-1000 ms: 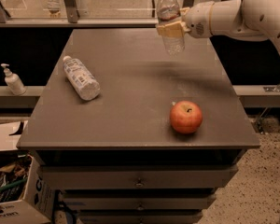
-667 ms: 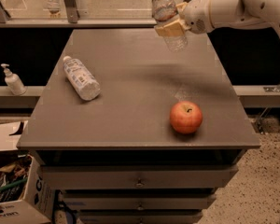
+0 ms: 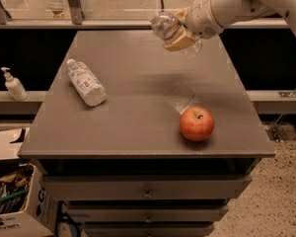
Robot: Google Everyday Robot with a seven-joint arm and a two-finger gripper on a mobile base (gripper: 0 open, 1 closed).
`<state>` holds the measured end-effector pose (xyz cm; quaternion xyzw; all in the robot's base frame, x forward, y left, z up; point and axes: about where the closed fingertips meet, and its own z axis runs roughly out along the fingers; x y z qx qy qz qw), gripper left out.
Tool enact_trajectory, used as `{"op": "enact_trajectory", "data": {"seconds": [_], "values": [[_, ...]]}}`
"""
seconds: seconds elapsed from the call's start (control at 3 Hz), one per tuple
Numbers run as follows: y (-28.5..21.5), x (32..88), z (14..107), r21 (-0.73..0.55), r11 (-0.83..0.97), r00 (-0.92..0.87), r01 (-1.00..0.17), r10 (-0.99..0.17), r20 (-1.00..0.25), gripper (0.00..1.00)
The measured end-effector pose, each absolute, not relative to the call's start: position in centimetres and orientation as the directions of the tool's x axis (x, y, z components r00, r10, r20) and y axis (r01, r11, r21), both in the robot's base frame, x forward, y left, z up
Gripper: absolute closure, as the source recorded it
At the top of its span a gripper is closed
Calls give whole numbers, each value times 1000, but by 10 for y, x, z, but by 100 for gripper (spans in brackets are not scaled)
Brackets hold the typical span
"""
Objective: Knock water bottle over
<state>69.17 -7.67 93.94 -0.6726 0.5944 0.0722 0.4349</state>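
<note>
In the single camera view you have the gripper (image 3: 180, 31) at the far right of the table (image 3: 138, 117), above the surface, its two tan fingers (image 3: 177, 42) pinched onto the water bottle (image 3: 163, 26). The bottle is clear of the tabletop and tipped, with its upper end leaning left. From here I'd say the main risk is where the bottle ends up. It hangs near the far edge and not far from the right edge, so if you let go at this height it could bounce or roll off the table instead of settling on its side. Lowering it before release should limit that. The thin ribbed plastic may also slip or twist in the pinch while tilted, and I cannot tell how firm the hold is. An apple (image 3: 197, 124) sits near the front right, well apart from the gripper; a rolling bottle could nudge it. A second bottle (image 3: 86, 82) with a white label already lies on its side at the left, well away, so it should not get in your way. A small pump bottle (image 3: 12, 85) stands on the ledge beyond the table's left side. For writing, the lying bottle's label shows grey print too fine to read. The cardboard box (image 3: 19, 216) at lower left carries some lettering, but I cannot make it out.
</note>
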Motion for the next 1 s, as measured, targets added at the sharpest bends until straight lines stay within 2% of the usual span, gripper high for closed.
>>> {"op": "enact_trajectory", "data": {"seconds": [0.33,1.0], "values": [[-72,680,920,-529,-89,384,-844,-788,-481,100],[-75,666,887,-485,-363,550,-795,-769,-326,100]]}}
